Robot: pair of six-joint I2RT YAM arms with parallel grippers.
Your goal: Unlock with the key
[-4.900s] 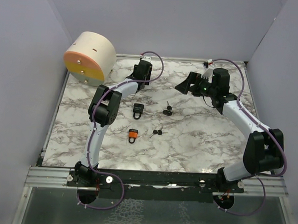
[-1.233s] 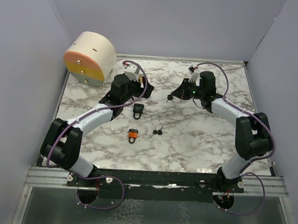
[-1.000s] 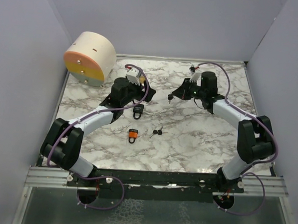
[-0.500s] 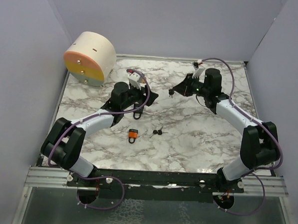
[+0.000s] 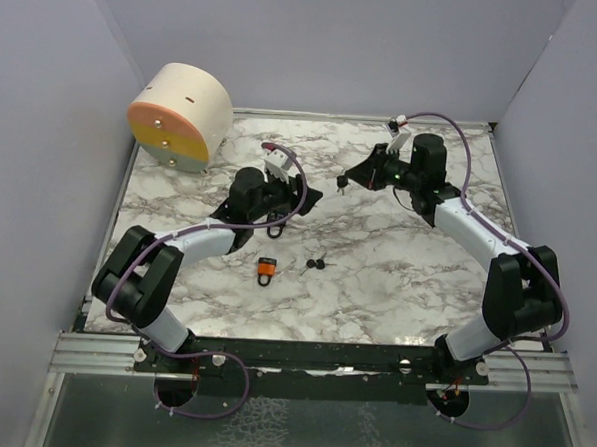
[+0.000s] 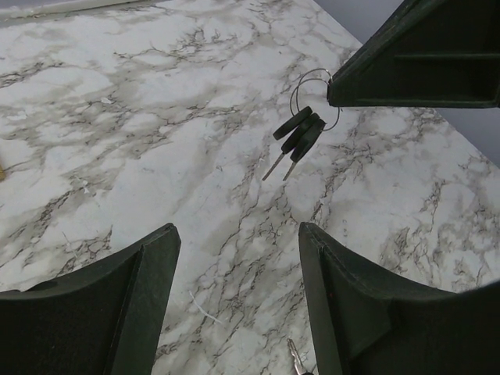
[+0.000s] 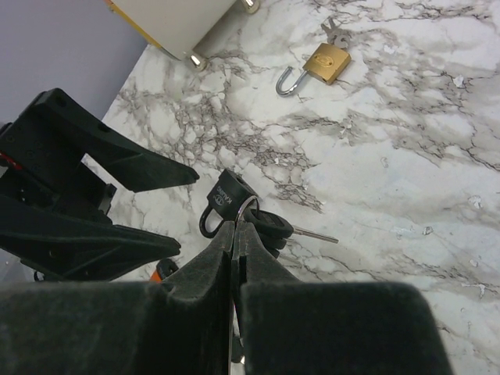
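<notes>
Currently everything sits mid-way back on the marble counter [image 5: 405, 289], with the two grippers tip to tip.

The left gripper [image 6: 238, 234] is partly open with nothing between the jaws; its wrist view shows the keys hanging beyond them. The right gripper [image 7: 236, 231] is pinched fully shut on a key ring.

The relation that matters is the black padlock [image 7: 221, 195]. It lies flat on the counter beneath the left gripper, behind its tips. In the right wrist view it sits almost directly under the right gripper's pinch. So the left gripper is the nearer one to the lock, and the right one has the key.

The lock's shackle end looks turned toward the left gripper, with the body end away from it. I can't make out the keyhole face.

The bunch of keys [image 6: 299, 134] dangles off the ring clear of the counter, blades slanting down.

My guess is the left gripper has to close on the keys the right one holds up before any insertion.

An orange padlock [image 5: 266, 270] and a spare key pair [image 5: 316, 265] lie nearer the bases, apart from all this.
</notes>
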